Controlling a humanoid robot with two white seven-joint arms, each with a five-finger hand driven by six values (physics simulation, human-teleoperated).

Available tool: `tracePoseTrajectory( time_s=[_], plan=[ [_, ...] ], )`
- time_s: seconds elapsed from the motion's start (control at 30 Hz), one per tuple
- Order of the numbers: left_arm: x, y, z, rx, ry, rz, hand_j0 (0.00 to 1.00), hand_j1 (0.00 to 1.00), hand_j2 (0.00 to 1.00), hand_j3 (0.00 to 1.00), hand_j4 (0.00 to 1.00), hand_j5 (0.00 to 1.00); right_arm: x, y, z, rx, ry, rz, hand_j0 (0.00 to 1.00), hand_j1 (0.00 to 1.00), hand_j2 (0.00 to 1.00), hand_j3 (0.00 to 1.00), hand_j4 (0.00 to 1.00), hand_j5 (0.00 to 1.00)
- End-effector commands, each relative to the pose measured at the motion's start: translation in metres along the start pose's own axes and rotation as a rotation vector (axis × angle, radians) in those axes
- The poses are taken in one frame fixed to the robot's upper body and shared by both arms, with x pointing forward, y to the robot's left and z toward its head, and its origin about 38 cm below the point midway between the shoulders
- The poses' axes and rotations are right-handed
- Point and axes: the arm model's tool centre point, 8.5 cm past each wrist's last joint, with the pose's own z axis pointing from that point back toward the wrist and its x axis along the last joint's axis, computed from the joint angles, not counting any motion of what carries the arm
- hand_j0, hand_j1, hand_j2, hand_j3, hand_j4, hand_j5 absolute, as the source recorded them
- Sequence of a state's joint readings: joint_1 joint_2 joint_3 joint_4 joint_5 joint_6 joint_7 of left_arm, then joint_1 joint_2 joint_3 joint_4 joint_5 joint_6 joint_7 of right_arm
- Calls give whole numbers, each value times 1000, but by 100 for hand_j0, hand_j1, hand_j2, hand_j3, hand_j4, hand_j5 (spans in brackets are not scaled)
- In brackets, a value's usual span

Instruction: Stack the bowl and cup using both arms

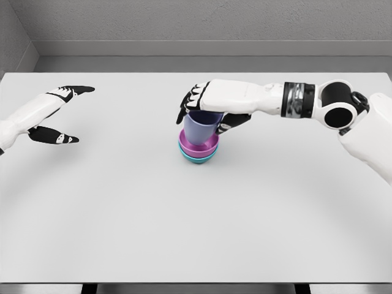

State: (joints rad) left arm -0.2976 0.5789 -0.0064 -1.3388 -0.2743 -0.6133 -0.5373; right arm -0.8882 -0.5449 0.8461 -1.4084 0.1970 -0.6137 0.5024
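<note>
1. Grey walls at the back, white table (122,233) filling most of the head view; nothing else on it apart from the stack near the middle.
2. Stack sits a bit right of centre: teal bowl (197,160) at the bottom, magenta bowl (199,147) nested in it, lavender cup (202,128) held just above the bottom of the magenta bowl.
3. Right hand (211,107) comes in from the right and sits over the cup's rim, fingers draped down on its far-left side, thumb on the near-right side. Looks closed around the cup; can't tell how firm the contact is.
4. Left hand (58,113) is well apart at the left edge, fingers and thumb spread, holding nothing.
5. Progress, as a judgement: stacking looks nearly done, cup still being lowered into the bowls. Left: lower the cup the last bit, let go of it and pull the right arm clear without tipping it.
6. Cup look: pale lavender, smooth, plain tumbler with no handle, roughly upright, maybe a slight lean; top hidden by the hand, so the rim can't be checked.
7. Bowls: shallow, round, glossy, the teal one showing only as a thin band under the magenta one. The teal one seems to sit flat on the table.
</note>
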Motion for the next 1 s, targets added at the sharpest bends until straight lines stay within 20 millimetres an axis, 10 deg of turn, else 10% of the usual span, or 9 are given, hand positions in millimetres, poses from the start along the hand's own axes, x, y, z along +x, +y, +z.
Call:
tracePoseTrajectory(
  time_s=[0.0,0.23,0.33,0.7,0.8,0.97],
  plan=[
    [0,1,0,5,-1,5,100,100,100,100,100,100,-1,0,0,-5,2,-9,70,70,70,70,70,70],
    [0,0,0,4,-2,7,100,100,100,100,100,100,-2,5,-5,7,3,-10,74,74,74,74,74,74],
    [1,-1,-1,8,-5,11,100,100,100,100,100,100,-3,5,-6,6,5,-14,99,99,99,99,99,99],
    [1,-1,-2,7,-6,11,100,100,100,100,100,100,-7,2,1,-2,20,-14,100,100,100,100,100,100],
    [1,0,-2,9,-5,10,100,100,100,100,100,100,-16,0,22,4,66,-13,100,100,100,100,100,100],
    [2,-1,-3,9,-8,12,100,100,100,100,100,100,-59,-22,133,-73,312,-49,100,100,100,100,100,100]
  ],
)
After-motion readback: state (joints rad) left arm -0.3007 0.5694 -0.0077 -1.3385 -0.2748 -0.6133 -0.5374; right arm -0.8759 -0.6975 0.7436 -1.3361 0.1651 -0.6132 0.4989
